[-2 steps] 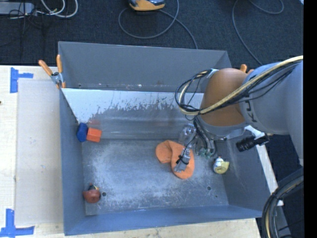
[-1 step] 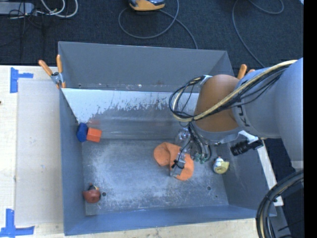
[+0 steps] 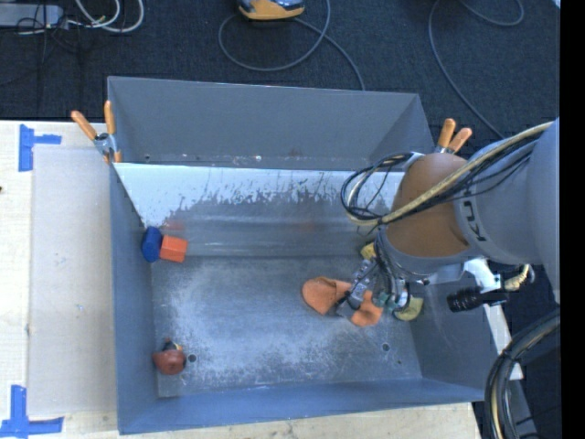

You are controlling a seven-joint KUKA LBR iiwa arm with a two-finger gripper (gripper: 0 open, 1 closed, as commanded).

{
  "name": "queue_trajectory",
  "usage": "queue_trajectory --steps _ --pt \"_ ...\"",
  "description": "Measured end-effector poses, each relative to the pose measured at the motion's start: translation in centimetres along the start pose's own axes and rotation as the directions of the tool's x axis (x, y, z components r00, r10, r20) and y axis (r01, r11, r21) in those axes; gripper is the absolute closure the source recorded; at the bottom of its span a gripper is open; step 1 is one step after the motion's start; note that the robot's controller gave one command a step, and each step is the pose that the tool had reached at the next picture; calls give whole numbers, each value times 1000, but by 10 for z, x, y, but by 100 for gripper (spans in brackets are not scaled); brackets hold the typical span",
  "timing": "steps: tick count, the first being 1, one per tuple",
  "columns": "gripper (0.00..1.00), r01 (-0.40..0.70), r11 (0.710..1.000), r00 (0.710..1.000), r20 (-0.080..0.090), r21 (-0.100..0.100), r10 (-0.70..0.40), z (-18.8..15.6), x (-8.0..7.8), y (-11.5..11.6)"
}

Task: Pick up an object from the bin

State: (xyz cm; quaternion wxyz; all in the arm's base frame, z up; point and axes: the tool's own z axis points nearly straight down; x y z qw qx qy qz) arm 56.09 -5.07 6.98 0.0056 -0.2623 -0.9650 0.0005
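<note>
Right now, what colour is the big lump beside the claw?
The lump is orange, seen in the camera view.

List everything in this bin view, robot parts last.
bin: one, grey, middle of the view.
blue block: one, blue, back left corner of the floor.
orange block: one, orange, against the blue block's right side.
round thing: one, red-brown, front left corner.
soft lump: one, orange, right of middle, at the gripper; a smaller orange piece beside it may belong to it.
cables: several, pale, on the dark floor behind the bin.
gripper: one, dark, low at the soft lump.
arm: one, grey with brown-orange cover, from the right.
</note>
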Motion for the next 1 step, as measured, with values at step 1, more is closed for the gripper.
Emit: queue_trajectory --steps 1 --pt "100 -1 1000 1000 0 0 1 0 0 0"
